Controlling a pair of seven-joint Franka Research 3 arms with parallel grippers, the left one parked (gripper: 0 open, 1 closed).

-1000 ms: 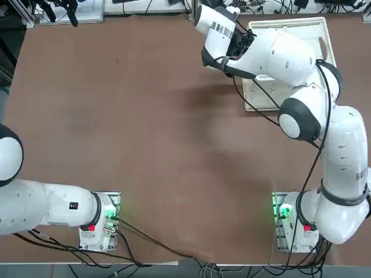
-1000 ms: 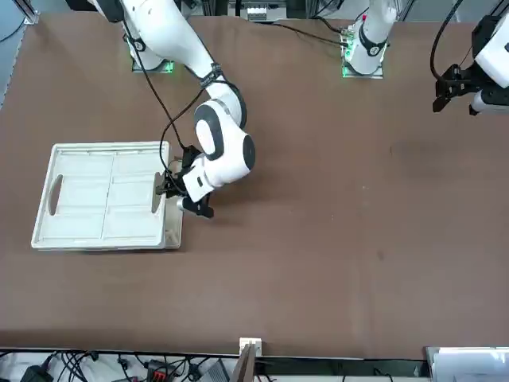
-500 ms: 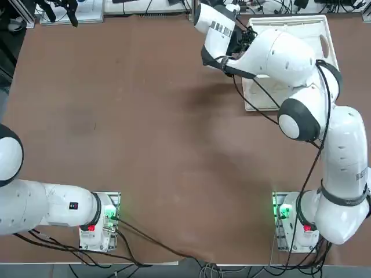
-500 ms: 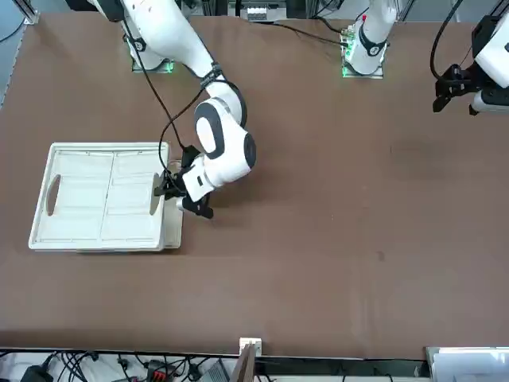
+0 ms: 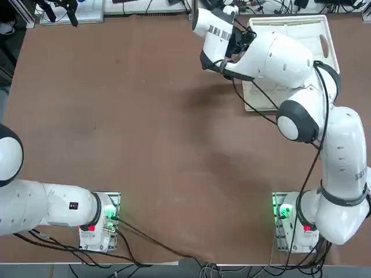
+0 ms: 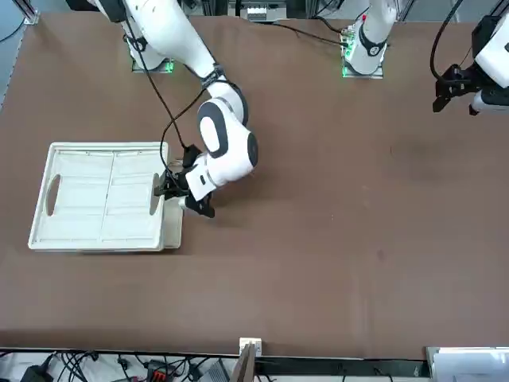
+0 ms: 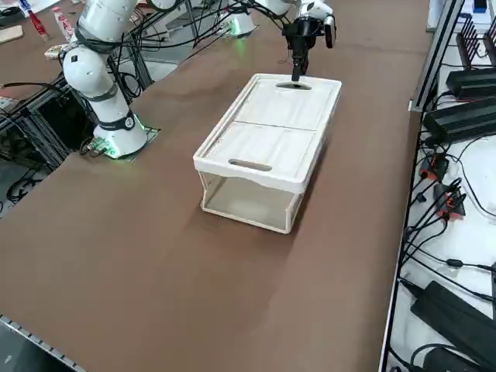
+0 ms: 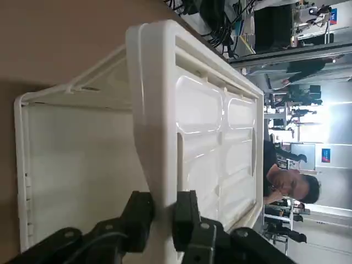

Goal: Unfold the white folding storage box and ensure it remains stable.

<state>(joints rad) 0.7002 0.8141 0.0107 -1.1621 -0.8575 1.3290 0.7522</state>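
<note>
The right gripper (image 8: 162,212) pinches the thick rim of the white folding storage box (image 6: 103,195), one finger on each face of the rim's short end, as the wrist view at the lower middle of its frame shows. In the front view the box sits at the left of the frame on the brown table (image 6: 334,215), its long axis running left to right, and the right gripper (image 6: 169,189) meets it at the right-hand short edge, beside an oval handle hole. The side view has the box in mid-frame with its rim raised above an open near end, the right gripper (image 7: 296,71) clamped at the far end near the upper middle. Seen from overhead, the box (image 5: 313,29) lies in the upper right corner, largely under the arm. The whole box stretches away from the fingers along its length, so any lift at this end would likely pivot the rim about the far short edge; the walls appear partly risen, and stability remains to be judged.
</note>
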